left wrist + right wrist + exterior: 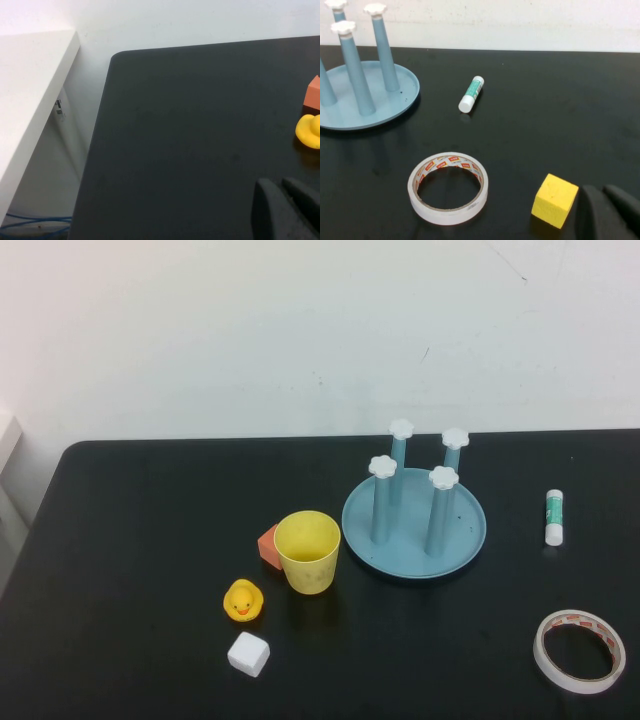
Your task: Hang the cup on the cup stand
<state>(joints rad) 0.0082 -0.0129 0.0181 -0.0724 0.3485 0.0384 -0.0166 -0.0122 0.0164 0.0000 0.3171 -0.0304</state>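
Observation:
The yellow cup [308, 552] stands upright, mouth up, on the black table just left of the cup stand [465, 530]. The stand is a light-blue dish with four blue posts topped by white flower caps, and it also shows in the right wrist view as the cup stand [350, 117]. Neither arm appears in the high view. My left gripper [277, 183] is shut and empty over the table's left part, away from the cup. My right gripper [602, 189] is shut and empty beside a yellow cube [554, 200], to the right of the stand.
A rubber duck [243, 601], an orange block [268, 543] and a white cube [249, 653] lie near the cup. A glue stick [554, 517] and a tape roll [579, 651] lie right of the stand. The table's left edge [100, 130] borders a white shelf [30, 95].

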